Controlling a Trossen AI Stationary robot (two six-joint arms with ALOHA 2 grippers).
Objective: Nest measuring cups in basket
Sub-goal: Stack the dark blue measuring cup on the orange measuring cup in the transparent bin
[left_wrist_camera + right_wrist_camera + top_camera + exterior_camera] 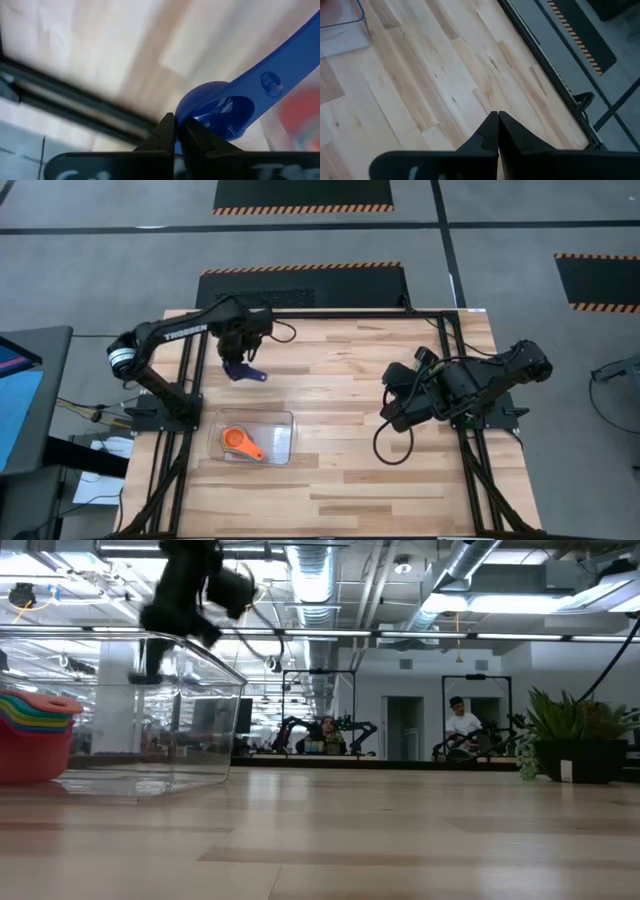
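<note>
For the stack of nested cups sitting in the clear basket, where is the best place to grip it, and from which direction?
Probably the orange handle of the nested measuring cups, taken from straight above. The handle juts flat toward the front right of the basket, its tip close to the low front wall, but the round bowl looks too wide. The left end effector is busy holding a blue cup.

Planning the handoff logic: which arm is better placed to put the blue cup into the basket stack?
Left: its gripper already grips the blue measuring cup just beyond the basket; the right gripper waits empty, farther off.
</note>
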